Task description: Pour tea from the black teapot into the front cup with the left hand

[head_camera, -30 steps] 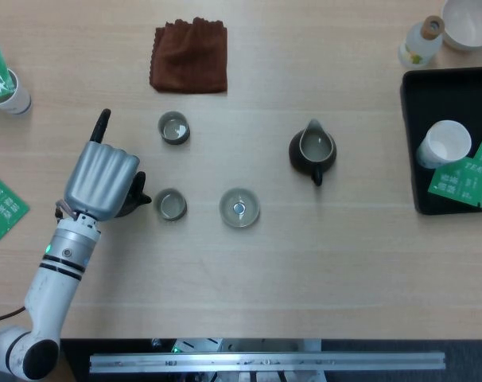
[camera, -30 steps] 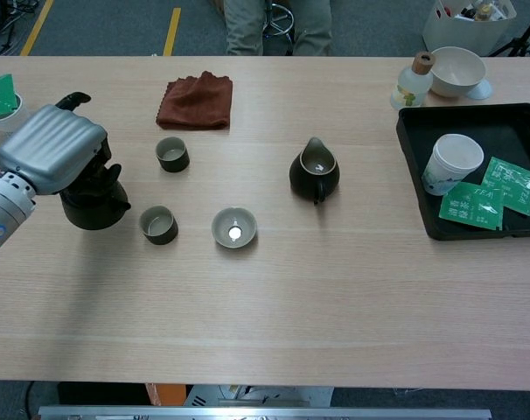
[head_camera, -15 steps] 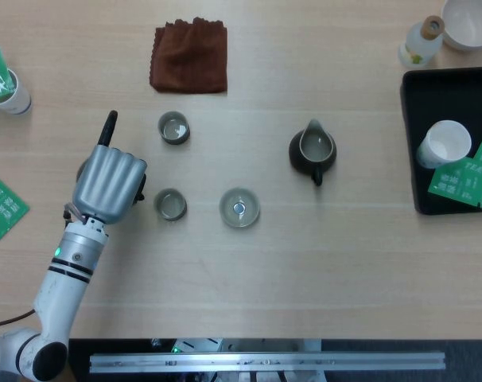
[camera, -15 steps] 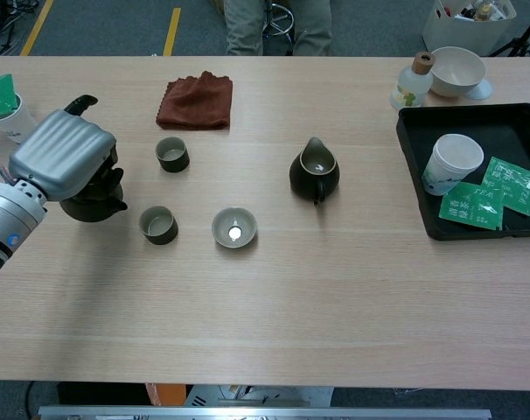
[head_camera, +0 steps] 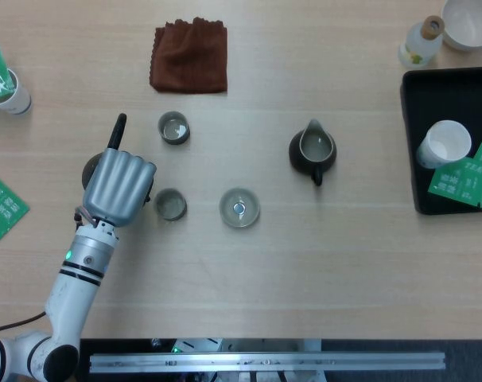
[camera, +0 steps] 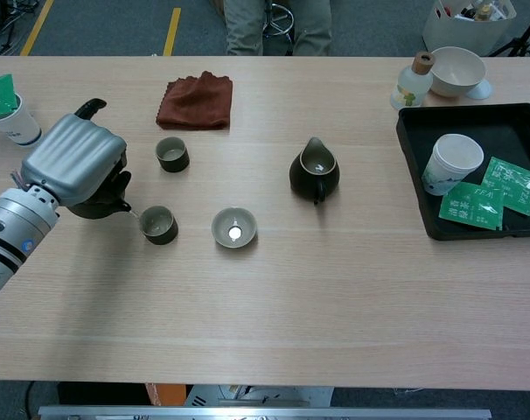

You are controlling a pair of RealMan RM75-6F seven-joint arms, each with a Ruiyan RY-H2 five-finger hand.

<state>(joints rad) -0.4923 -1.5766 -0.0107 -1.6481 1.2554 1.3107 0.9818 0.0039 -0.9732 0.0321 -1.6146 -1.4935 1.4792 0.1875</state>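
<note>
**A:** What is the left hand made of, and what is it doing?

**B:** Its back is a ribbed, silver-grey shell above a white wrist with black rings. The fingers are curled down and closed around the black teapot, which sits mostly hidden beneath the palm. In the chest view the pot shows as a dark, rounded, matte body under the shell.

**A:** Which way does the pot point?

**B:** Its spout points away from the hand's right side toward the front cup, and the tip sits just at that cup's rim. A black, slender piece rises past the fingertips on the far side of the hand; whether it is a finger or the handle cannot be told. The pot's long axis runs roughly from that far side toward the cup, and it looks tilted spout-down.

**A:** And the cups?

**B:** The front cup is small, round and dark olive with a glazed look, just right of the hand. A second cup of the same kind stands beyond it, near the fingertips. Further right lies a shallow round dish with a bright glint at its centre, then a dark pitcher with a pinched lip.

**A:** Anything else?

**B:** A crumpled rust-brown cloth lies well beyond the hand on the pale wood-grain table.
</note>
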